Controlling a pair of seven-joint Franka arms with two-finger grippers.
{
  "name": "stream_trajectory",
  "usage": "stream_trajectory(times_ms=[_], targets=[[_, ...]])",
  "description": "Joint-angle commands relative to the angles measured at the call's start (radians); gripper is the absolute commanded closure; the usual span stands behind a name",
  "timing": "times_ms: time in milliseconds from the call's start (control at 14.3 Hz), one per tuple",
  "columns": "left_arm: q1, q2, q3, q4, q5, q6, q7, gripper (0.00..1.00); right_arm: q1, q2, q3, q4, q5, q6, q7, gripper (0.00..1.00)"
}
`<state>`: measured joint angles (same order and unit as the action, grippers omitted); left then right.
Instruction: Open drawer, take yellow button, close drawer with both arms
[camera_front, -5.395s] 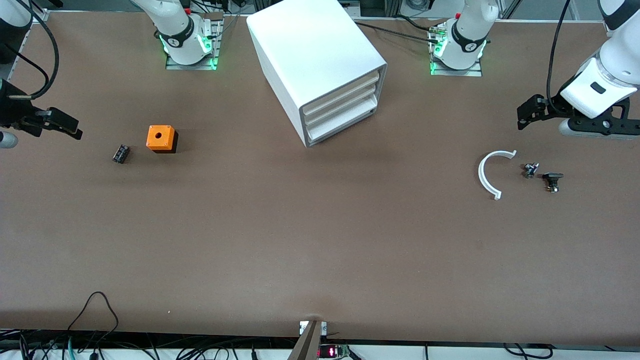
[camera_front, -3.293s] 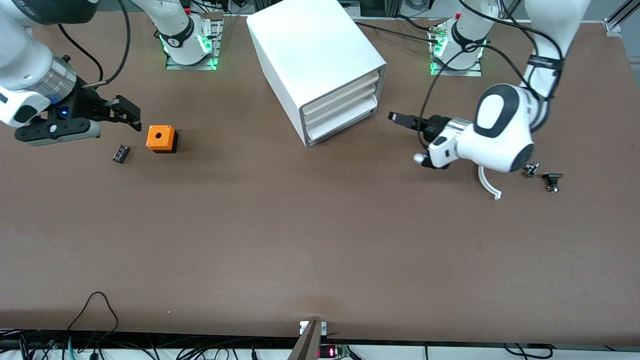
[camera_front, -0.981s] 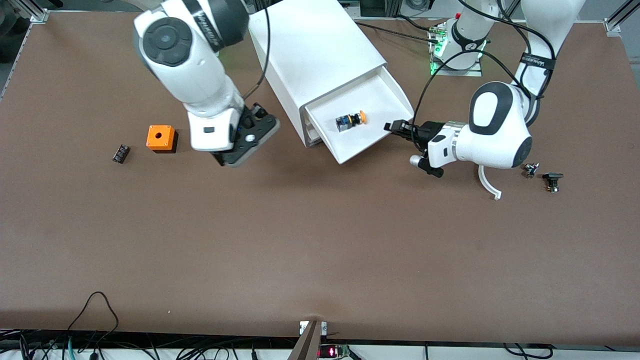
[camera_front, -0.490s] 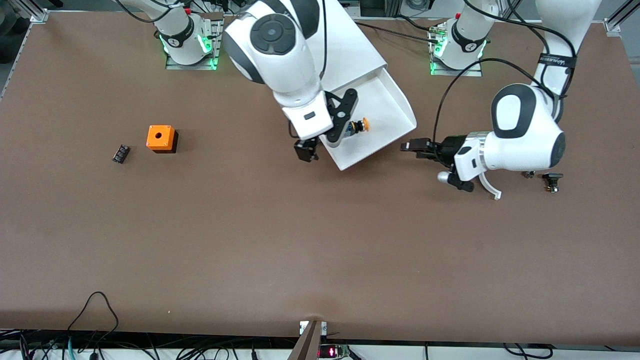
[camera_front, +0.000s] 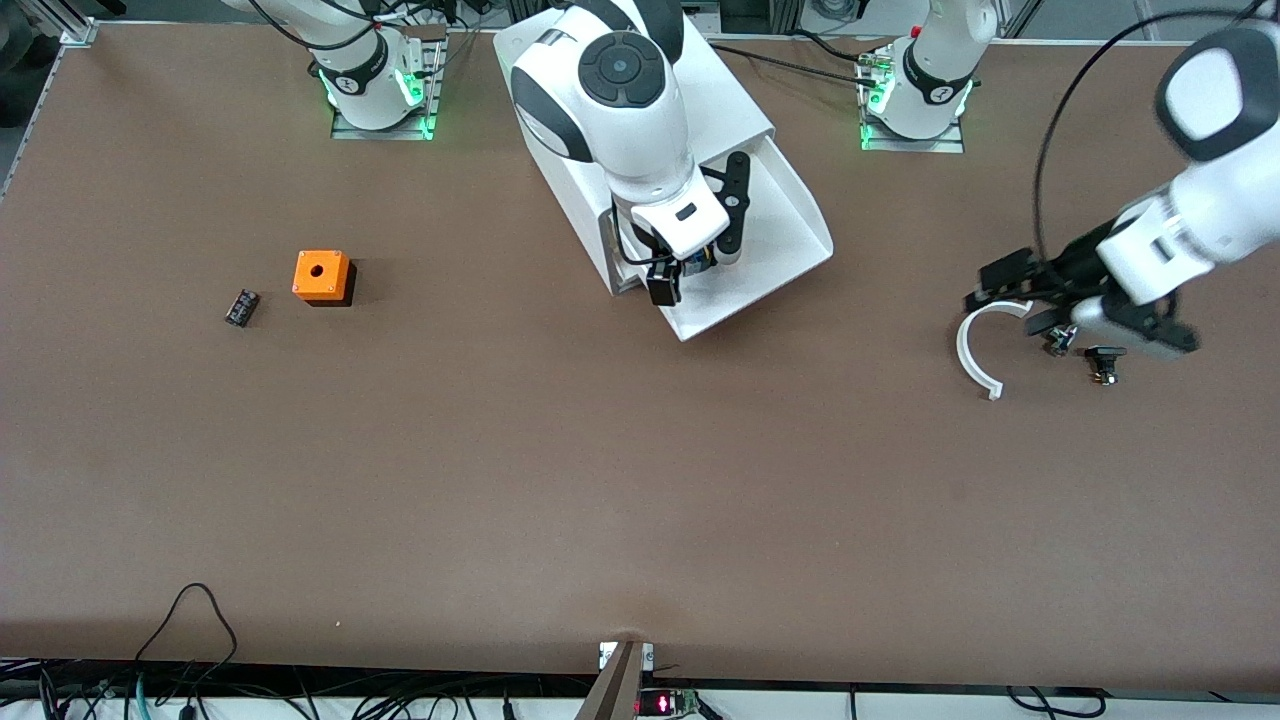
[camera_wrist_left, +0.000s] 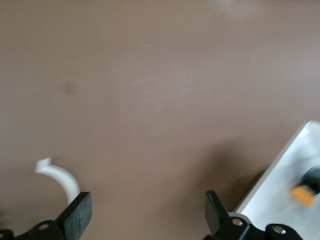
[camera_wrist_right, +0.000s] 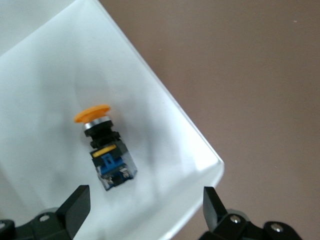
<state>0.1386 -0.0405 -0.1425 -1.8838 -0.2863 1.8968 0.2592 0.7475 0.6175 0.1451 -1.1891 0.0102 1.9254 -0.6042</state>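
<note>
Looking into the drawer, we find it pulled well out of the white cabinet, which stands near the counter edge where the arm bases are mounted. Lying on its side on the drawer floor is the button, orange cap toward one wall, dark body with the blue bit trailing away from it. In the front view it is mostly hidden under our right arm.

Our right pincer hangs directly over the drawer, released, its two fingers spread wide with the button between them in the right wrist view and nothing yet touched. Our left pincer is also released and empty, up over the white curved piece near the counter's end on the left arm's side, well apart from the drawer; that arm is swinging away from the drawer.

We judge the button to be light and rigid, hard plastic with a smooth rounded cap that could slip or roll if pinched there. The squarer dark body looks the better place to take hold, across its flat sides just below the cap. Because it rests on slick white plastic, we expect it may skid if one finger lands first, so both should close evenly around the body.
</note>
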Motion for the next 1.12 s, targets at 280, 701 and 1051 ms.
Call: stream_trajectory(times_ms=[280, 701, 1051], targets=[[-0.014, -0.050, -0.020, 0.088, 0.318, -0.190, -0.227, 0.00, 0.085, 0.054, -0.016, 0.031, -0.022, -0.017, -0.019, 0.00], [-0.016, -0.045, -0.020, 0.078, 0.323, -0.190, -0.276, 0.00, 0.085, 0.054, -0.016, 0.000, -0.061, -0.039, -0.031, 0.00], [-0.014, -0.045, -0.012, 0.078, 0.317, -0.191, -0.281, 0.00, 0.111, 0.056, -0.013, -0.004, -0.100, -0.036, -0.028, 0.43]])
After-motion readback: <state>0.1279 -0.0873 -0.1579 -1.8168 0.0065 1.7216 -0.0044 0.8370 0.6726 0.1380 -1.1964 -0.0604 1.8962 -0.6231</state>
